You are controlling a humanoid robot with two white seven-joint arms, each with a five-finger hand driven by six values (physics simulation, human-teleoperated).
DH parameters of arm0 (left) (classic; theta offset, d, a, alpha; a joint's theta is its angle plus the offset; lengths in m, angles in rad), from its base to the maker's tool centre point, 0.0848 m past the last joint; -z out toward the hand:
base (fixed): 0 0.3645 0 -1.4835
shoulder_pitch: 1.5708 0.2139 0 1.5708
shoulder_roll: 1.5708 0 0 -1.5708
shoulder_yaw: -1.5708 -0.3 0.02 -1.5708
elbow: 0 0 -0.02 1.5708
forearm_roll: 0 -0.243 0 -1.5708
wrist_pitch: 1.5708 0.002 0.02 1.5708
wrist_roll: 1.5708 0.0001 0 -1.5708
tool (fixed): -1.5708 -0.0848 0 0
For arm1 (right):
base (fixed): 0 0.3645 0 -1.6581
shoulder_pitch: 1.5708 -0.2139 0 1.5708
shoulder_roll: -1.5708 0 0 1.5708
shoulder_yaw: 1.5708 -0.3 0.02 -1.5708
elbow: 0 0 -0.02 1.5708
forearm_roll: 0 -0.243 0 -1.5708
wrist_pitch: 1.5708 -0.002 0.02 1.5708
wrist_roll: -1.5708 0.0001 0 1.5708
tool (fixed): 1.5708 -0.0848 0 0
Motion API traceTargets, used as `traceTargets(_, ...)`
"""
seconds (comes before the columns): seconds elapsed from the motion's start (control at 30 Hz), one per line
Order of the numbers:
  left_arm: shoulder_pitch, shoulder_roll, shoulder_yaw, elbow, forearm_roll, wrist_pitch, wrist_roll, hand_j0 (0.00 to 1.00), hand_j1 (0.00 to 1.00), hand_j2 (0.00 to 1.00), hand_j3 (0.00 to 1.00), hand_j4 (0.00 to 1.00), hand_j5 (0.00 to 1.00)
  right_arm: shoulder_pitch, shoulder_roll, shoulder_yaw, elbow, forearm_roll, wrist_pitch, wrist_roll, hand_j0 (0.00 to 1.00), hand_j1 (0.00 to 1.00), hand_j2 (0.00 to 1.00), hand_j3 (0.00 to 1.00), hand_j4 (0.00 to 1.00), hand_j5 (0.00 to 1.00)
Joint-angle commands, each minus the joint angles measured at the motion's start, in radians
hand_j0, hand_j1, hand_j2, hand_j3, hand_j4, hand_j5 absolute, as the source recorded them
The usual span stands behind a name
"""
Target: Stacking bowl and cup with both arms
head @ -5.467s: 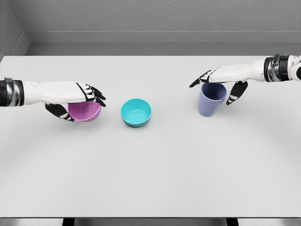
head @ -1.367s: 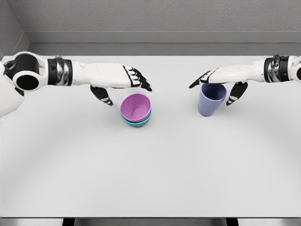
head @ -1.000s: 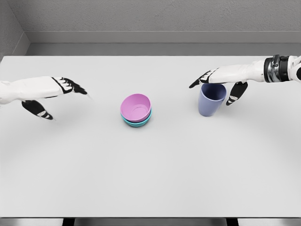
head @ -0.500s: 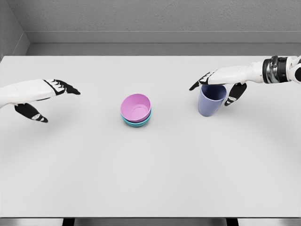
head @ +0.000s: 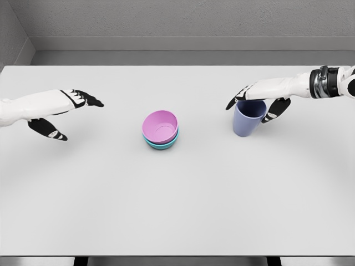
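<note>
**Observer:** Cup (head: 248,118) first. Lavender, upright, mouth open, standing on the white table (head: 183,199) right of centre, well apart from the bowls. Your right hand (head: 259,101) sits over its rim: fingers (head: 236,100) draped across the far edge, thumb (head: 275,111) down the right side. Whether it truly grips, or only cages the rim, you cannot tell from this view; I judge it still closing on the cup.

**Operator:** How will it handle?

**Observer:** My guess: light, rigid plastic, smooth walls, not fragile. Slippery if you pinch only the lip. Take it across the upper wall, thumb opposite fingers, just under the rim, and keep it upright so it does not swing.

**Operator:** And where does it go?

**Observer:** Pink bowl (head: 160,126) is nested in the teal bowl (head: 162,144), a sliver of teal showing beneath, near the table's middle. That pair looks settled, slightly tilted toward you. The cup's base should fit inside the pink bowl; lower it straight, since a shallow smooth bowl will let it skate.

**Operator:** Left side?

**Observer:** Your left hand (head: 62,115) hovers at the left, well apart from the bowls, fingers stretched out and thumb dropped apart, holding nothing.

**Observer:** Judged stage: bowls stacked, cup not yet lifted.
</note>
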Motion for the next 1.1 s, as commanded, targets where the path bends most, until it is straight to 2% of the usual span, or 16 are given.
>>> traceTargets(0.0,0.0,-0.012,0.0,0.003,0.001,0.003,0.0,1.0,1.0,1.0,1.0,1.0,1.0,0.0,0.0,0.0,0.0,-0.004,0.002,0.0,0.81,0.81,0.81,0.81,0.81,0.81)
traceTargets(0.57,-0.005,-0.034,0.0,0.006,0.001,0.003,0.0,1.0,1.0,1.0,1.0,1.0,1.0,-0.002,0.0,-0.002,-0.003,-0.004,0.002,0.0,0.77,0.77,0.77,0.77,0.77,0.77)
traceTargets(1.07,-0.005,-0.038,0.0,0.012,0.001,0.003,0.0,1.0,1.0,1.0,1.0,1.0,1.0,-0.008,-0.003,0.0,-0.011,-0.004,0.002,0.0,0.67,0.67,0.67,0.67,0.67,0.67)
